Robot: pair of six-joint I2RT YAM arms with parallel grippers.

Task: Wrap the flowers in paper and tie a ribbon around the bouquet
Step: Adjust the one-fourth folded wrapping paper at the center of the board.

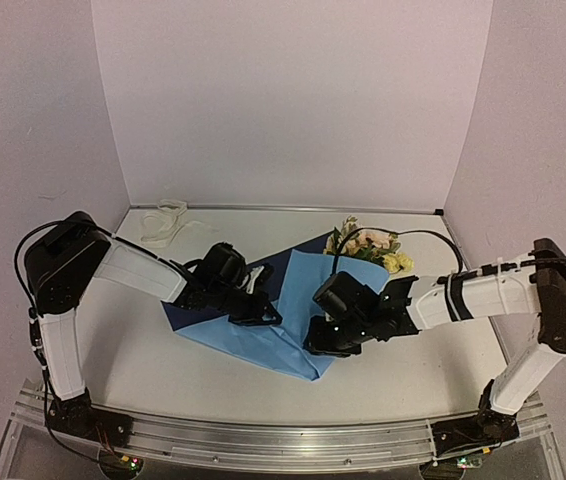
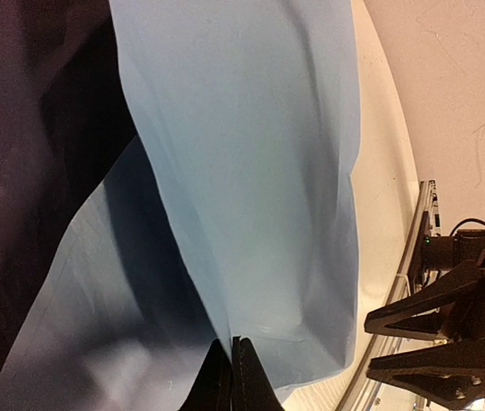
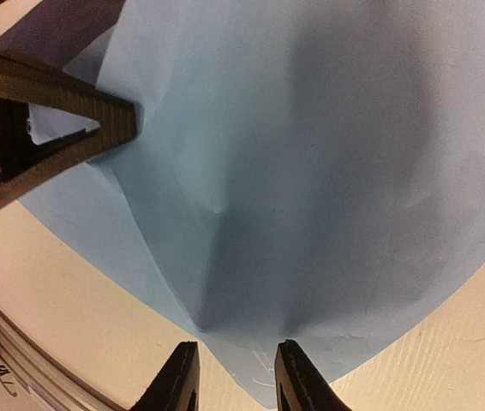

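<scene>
One ribbon (image 1: 163, 222) beyond folded paper (image 1: 268, 345)

Light blue paper (image 2: 251, 145) is seen spread over the pale surface (image 2: 384, 214), its raised fold pinched by the closed left gripper (image 2: 231, 381), right gripper (image 2: 368, 347) alongside

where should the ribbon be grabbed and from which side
Pinch the ribbon on its loose bunch, straight down from above, approaching from the near right. It lies flat and crumpled in the table's far left corner, with walls close behind and to its left, so those sides look blocked.
</scene>
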